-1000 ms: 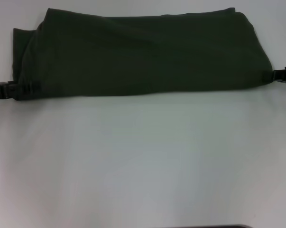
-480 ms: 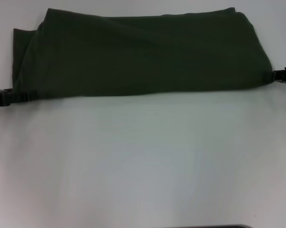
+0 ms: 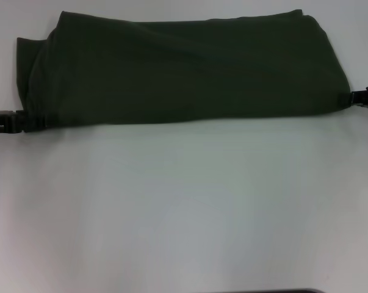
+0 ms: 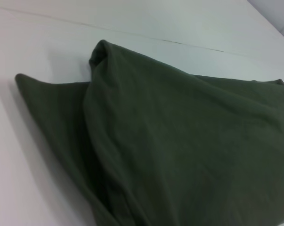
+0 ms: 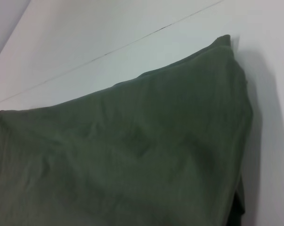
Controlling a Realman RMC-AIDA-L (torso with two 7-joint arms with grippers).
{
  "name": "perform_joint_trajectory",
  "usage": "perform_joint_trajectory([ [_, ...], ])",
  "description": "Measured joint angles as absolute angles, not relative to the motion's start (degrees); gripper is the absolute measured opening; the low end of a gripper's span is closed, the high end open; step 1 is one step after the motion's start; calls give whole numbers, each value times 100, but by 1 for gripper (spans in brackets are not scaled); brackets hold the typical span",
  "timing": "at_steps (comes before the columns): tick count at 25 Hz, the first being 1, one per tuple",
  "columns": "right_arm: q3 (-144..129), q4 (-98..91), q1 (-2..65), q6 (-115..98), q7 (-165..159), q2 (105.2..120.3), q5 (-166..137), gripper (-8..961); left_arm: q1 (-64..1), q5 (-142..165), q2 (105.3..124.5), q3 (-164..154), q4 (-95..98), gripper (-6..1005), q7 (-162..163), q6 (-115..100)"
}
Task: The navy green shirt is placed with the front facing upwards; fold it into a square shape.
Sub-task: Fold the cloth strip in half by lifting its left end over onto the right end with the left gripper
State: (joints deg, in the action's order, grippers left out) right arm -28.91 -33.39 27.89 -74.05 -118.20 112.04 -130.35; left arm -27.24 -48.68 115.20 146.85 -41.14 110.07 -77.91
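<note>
Looking across the table [image 3: 184, 207], I am seeing the shirt [image 3: 184, 67] lying as a wide band, its long axis running between my left gripper [image 3: 26, 122] and right gripper [image 3: 354, 97], one at each near corner; whether their fingers are clamping cloth I cannot tell.

The navy green shirt [image 3: 184, 67] is a plain, dark olive green all over its showing surface, with no print or lettering visible in any view. In the head view it reads almost blackish green, darkest toward its right end; both wrist views show it as a softer, mid olive with faint darker creases. The table [image 3: 184, 207] is plain white, with a thin dark line across its far part. The left gripper [image 3: 25, 121] and the right gripper [image 3: 362, 97] are black.
</note>
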Motion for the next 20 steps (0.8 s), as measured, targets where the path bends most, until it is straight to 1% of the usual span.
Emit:
perform_joint_trajectory([
  [11, -2891, -3339, 2795, -7397, -11848, 11205, -13087, 12, -2816, -4638, 11449, 14642, -4121, 924, 11088, -7749],
  [20, -2891, -3346, 2795, -7392, -11866, 11197, -13087, 13, -2816, -4487, 11434, 14643, -4128, 909, 11151, -7761],
])
